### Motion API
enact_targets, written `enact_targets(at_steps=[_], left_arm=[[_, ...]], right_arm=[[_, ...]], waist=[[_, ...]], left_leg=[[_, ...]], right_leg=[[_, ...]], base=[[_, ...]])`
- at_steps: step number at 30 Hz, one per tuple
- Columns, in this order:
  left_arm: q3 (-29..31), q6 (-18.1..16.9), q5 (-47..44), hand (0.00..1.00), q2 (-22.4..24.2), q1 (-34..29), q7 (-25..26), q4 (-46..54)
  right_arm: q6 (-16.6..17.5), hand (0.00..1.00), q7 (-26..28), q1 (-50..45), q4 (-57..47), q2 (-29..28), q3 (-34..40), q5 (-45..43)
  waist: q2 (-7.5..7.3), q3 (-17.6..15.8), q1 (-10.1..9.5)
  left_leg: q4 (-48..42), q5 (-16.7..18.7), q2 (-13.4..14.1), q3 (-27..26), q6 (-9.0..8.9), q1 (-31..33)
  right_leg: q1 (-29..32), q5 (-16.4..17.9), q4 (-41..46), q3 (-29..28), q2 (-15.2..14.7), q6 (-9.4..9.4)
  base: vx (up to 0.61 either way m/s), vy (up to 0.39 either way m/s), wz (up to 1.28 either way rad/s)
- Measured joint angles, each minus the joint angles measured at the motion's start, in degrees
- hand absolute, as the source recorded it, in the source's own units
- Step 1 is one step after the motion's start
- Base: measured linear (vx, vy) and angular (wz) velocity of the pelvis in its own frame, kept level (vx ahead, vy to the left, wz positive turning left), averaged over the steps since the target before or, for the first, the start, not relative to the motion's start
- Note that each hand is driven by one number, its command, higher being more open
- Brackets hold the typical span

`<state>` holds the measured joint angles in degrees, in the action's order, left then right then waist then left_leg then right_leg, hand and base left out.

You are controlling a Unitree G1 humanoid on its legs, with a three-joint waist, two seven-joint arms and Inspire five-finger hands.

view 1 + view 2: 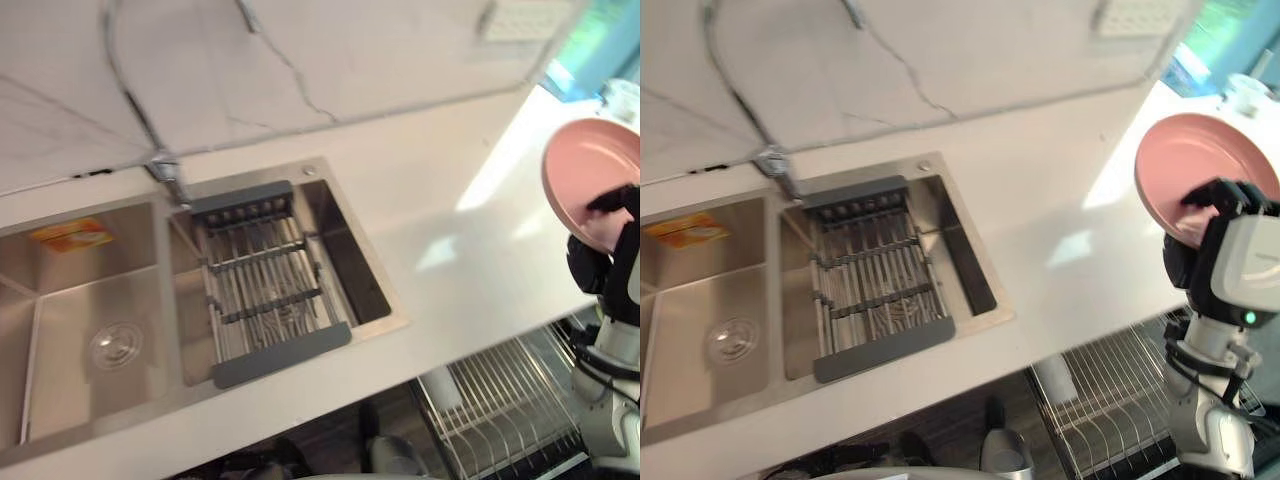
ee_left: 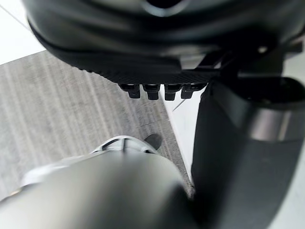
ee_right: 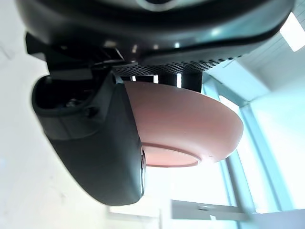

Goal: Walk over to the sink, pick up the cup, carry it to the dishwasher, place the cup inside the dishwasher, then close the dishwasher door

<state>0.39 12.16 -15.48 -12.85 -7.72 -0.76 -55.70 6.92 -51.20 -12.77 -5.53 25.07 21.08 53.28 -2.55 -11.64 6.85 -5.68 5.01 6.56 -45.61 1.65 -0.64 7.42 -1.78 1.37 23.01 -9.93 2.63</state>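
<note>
A pink bowl-like dish (image 1: 590, 170) is held up at the right, above the white counter's (image 1: 450, 230) right end. My right hand (image 1: 1188, 265) is shut on it, with dark fingers curled over its rim (image 1: 1220, 195). In the right wrist view the dish (image 3: 186, 124) sits between the fingers and the thumb (image 3: 95, 143), its base facing outward. My left hand (image 2: 157, 52) hangs over the grey wood floor with relaxed fingers and holds nothing. The dishwasher's wire rack (image 1: 500, 400) shows pulled out below the counter edge at the lower right.
A steel double sink (image 1: 340, 215) is set in the counter. A grey drain rack (image 1: 265, 290) lies across its right basin. A yellow item (image 1: 70, 235) rests at the back of the left basin. The tap (image 1: 165, 175) rises behind the divider, before a marbled wall.
</note>
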Motion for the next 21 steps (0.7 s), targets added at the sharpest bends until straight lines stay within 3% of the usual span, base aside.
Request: enact_targets(at_steps=[1,4,5,6,8,9,10,11,12,13,14,17,21], left_arm=[[2.13,-0.38,-3.21,1.00,-0.05,-0.69,0.52,0.14],[3.62,-0.43,-6.97,1.00,-1.50,-1.20,2.08,-0.27],[3.60,-0.47,-7.05,1.00,-2.02,-1.09,2.62,-0.24],[3.78,-0.42,-7.67,1.00,-2.93,-0.51,2.96,-0.60],[3.75,-0.13,-7.65,1.00,-3.80,0.22,3.08,-0.65],[3.74,-0.11,-7.59,1.00,-3.91,0.50,3.74,-0.66],[3.43,-0.18,-7.32,1.00,-3.96,0.55,4.17,-0.68],[3.16,-0.42,-6.83,1.00,-4.18,0.56,4.23,-0.47],[2.09,-1.26,-6.36,1.00,-5.16,0.59,4.27,0.65],[1.89,-1.36,-6.38,1.00,-5.79,0.91,4.39,1.52],[1.88,-1.50,-6.50,1.00,-5.68,1.40,4.61,1.42],[1.55,-1.33,-8.26,1.00,-5.33,1.74,5.02,1.39],[1.57,-1.45,-9.42,1.00,-4.93,1.60,5.11,1.55]], right_arm=[[0.27,0.00,-0.86,-0.03,0.00,-1.14,0.01,-1.20],[1.38,0.00,-2.74,0.07,0.58,-2.52,0.01,-3.87],[1.55,0.00,-3.28,0.11,0.76,-2.87,0.01,-4.23],[1.86,0.00,-3.92,0.86,2.36,-3.34,-0.01,-4.56],[1.70,0.00,-3.98,1.12,5.63,-4.81,-0.02,-4.96],[1.82,0.00,-4.00,1.10,7.35,-6.84,-0.13,-4.91],[2.06,0.00,-4.63,1.18,8.27,-8.66,-0.14,-4.85],[2.18,0.00,-5.10,1.09,9.04,-9.42,-0.15,-4.83],[2.18,0.00,-5.36,0.98,10.88,-10.52,-0.19,-4.87],[2.22,0.00,-5.35,1.22,12.39,-11.03,-1.04,-4.86],[2.44,0.00,-5.35,1.67,13.16,-10.96,-1.70,-4.79],[3.82,0.00,-5.23,2.28,16.10,-12.39,-5.87,-4.55],[5.28,0.00,-5.18,0.73,15.62,-13.23,-5.82,-4.39]], waist=[[-0.44,-0.70,-0.57],[-1.14,-1.14,-1.72],[-2.00,-1.41,-1.60],[-2.18,-1.74,-1.02],[-2.43,-1.87,-1.27],[-2.57,-1.82,-1.66],[-0.94,-1.93,-2.22],[-1.03,-2.20,-1.85],[-1.15,-2.40,-1.28],[-1.99,-2.56,-1.81],[-1.59,-3.10,-1.92],[-0.23,-3.16,-3.34],[-0.14,-3.25,-3.76]], left_leg=[[-1.53,1.01,1.57,-3.15,-0.06,-0.02],[-6.86,3.02,5.13,-7.55,-1.08,1.06],[-8.27,3.69,5.35,-7.62,-1.82,1.55],[-11.10,4.25,6.53,-7.08,-2.51,3.37],[-11.26,4.21,6.40,-4.38,-2.53,5.30],[-10.13,4.04,6.03,-3.39,-2.43,5.88],[-8.85,2.64,7.33,-4.38,-1.42,6.82],[-9.15,2.26,7.64,-4.43,-1.26,7.31],[-10.20,1.63,7.94,-4.16,-1.03,8.17],[-12.41,2.16,8.27,-4.26,-0.54,9.10],[-13.84,2.52,9.22,-4.14,-0.50,9.54],[-15.94,1.51,12.39,-3.97,-0.59,10.10],[-16.14,1.38,12.59,-3.99,-0.44,9.82]], right_leg=[[0.96,0.45,2.74,6.91,-1.21,0.68],[1.53,1.84,10.24,16.35,-3.39,2.71],[1.32,1.50,10.74,16.76,-3.83,1.54],[2.16,0.62,10.61,16.28,-3.10,-0.94],[3.09,-0.36,9.49,15.44,-1.71,-0.97],[2.98,-2.08,6.07,13.49,-0.01,-2.84],[3.34,-0.01,7.79,10.88,1.23,-2.16],[4.23,3.74,13.55,9.89,0.41,-0.24],[3.84,8.62,19.95,9.22,-1.27,-1.70],[1.17,10.46,16.53,8.68,-1.67,-3.75],[0.56,9.89,14.57,8.60,-0.51,-4.62],[-2.73,4.41,4.80,7.55,4.60,-3.68],[-3.85,2.27,0.69,6.59,5.59,-4.20]], base=[[-0.05,-0.054,-1.11],[-0.03,-0.130,-0.95],[0.00,-0.158,-0.34],[-0.07,-0.134,-0.16],[-0.13,-0.101,-0.24],[-0.19,-0.046,-0.46],[-0.16,-0.034,-0.34],[-0.11,-0.029,-0.04],[-0.01,-0.046,0.13],[0.00,-0.073,0.06],[-0.04,-0.105,-0.10],[-0.06,-0.068,-0.28],[-0.03,0.009,-0.18]])
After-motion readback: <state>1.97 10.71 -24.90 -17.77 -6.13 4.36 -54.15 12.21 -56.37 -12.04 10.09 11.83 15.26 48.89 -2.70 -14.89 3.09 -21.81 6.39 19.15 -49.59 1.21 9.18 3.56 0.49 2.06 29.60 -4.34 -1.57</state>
